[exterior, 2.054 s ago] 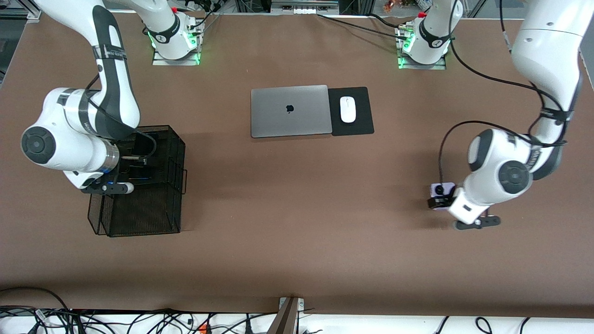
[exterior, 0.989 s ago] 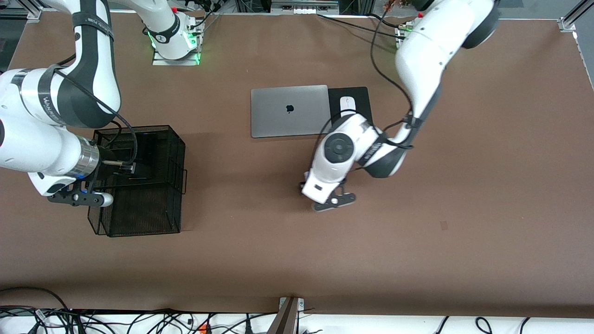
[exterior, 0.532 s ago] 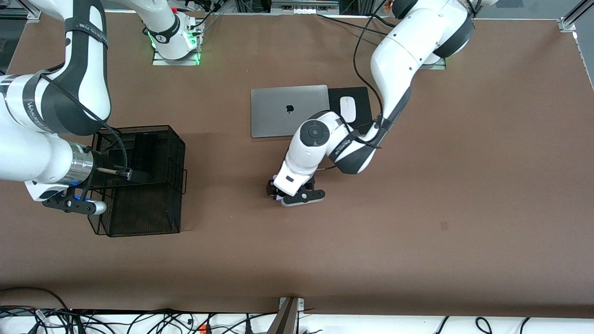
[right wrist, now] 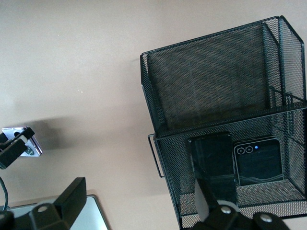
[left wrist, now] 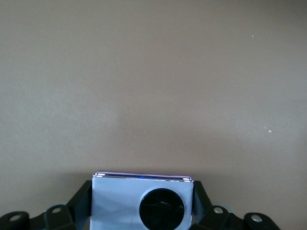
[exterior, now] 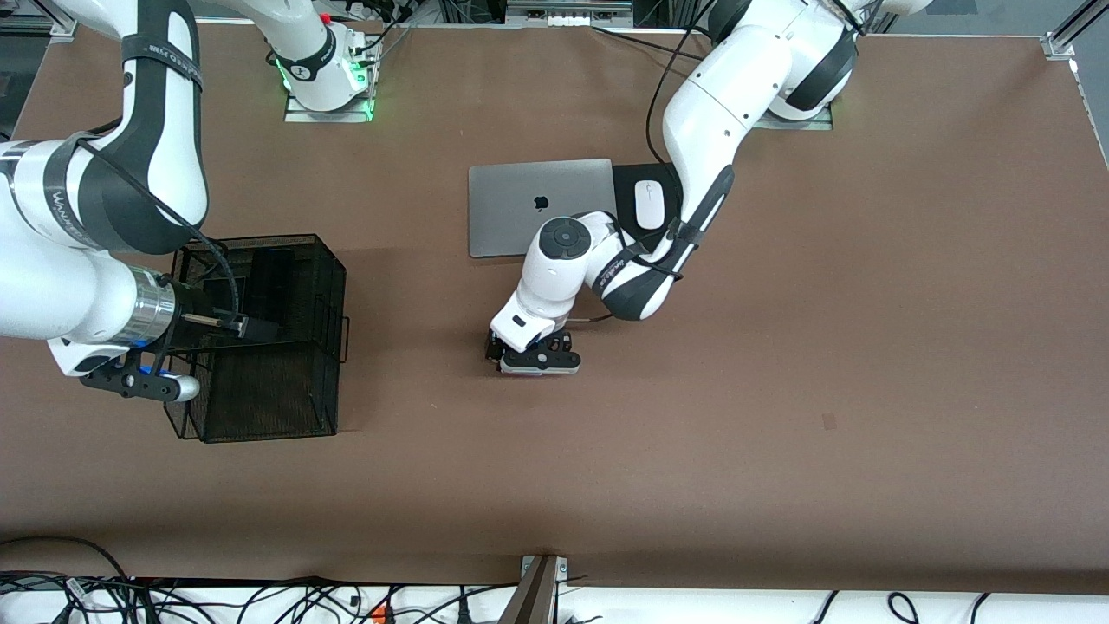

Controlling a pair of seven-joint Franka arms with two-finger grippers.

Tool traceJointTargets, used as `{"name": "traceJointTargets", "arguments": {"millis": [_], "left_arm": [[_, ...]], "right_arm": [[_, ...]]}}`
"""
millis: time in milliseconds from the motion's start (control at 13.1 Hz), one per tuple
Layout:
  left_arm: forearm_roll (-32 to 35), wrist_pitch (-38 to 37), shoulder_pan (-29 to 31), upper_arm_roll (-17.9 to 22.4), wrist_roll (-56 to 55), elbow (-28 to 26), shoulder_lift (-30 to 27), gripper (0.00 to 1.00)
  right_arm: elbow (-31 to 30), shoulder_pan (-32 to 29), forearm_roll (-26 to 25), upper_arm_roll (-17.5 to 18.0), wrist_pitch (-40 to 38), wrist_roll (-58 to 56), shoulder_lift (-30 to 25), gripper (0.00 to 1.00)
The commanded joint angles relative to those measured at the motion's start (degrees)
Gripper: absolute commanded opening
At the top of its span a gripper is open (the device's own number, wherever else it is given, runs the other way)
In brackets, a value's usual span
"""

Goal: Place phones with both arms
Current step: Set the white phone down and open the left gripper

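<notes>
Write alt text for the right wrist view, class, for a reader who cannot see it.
A black mesh basket on a brown table holds two black phones side by side in one compartment. The open right gripper hangs above it; farther off, the left gripper holds a pale phone.

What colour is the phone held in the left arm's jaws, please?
Pale lilac-white phone with a black circle, clearest in the left wrist view.

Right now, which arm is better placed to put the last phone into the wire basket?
The left arm. Its gripper is shut on the pale phone, up over the middle of the table. The right gripper hangs open above the basket, which holds the two black phones.
</notes>
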Motion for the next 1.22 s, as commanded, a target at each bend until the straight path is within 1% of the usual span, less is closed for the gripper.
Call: {"name": "traceJointTargets", "arguments": {"millis": [0,76,152,456,532,761,913,989,1141], "left_arm": [[-0.9,0.0,-0.3,1.1,2.4,6.9,4.4,0.12],[-0.9,0.0,-0.2,1.3,2.0,6.9,4.3,0.57],[-1.1,-0.1,-0.3,1.2,1.2,6.9,4.3,1.0],[-1.2,-1.2,-0.4,1.1,-1.8,6.8,3.8,1.0],[-1.2,-3.6,-0.3,0.9,-1.6,6.9,3.5,1.0],[-1.7,-13.1,1.4,0.3,0.2,6.7,-0.4,1.0],[-6.5,-19.5,2.7,0.5,6.4,6.4,-3.9,1.0],[-9.0,-23.1,3.6,0.6,9.4,6.4,-5.3,1.0],[-9.7,-26.6,5.1,0.6,11.1,5.7,-7.5,1.0]], "right_arm": [[2.0,-0.8,1.2,0.2,-1.2,0.8,0.9,1.0],[2.0,-0.8,1.2,0.2,-1.1,0.5,0.9,1.0],[2.0,-0.8,1.2,0.2,-1.1,0.5,0.9,1.0],[2.0,-0.8,1.3,0.2,-1.1,0.8,0.9,1.0],[2.0,-0.8,1.3,0.2,-1.1,1.0,0.9,1.0],[2.0,-0.5,1.3,0.3,-0.9,1.0,0.9,1.0],[2.1,-0.1,1.3,0.4,-0.7,1.1,1.0,1.0],[2.2,0.7,1.3,1.2,0.0,1.2,1.3,1.0],[2.3,2.2,1.2,3.5,2.9,1.6,1.6,1.0]]}}
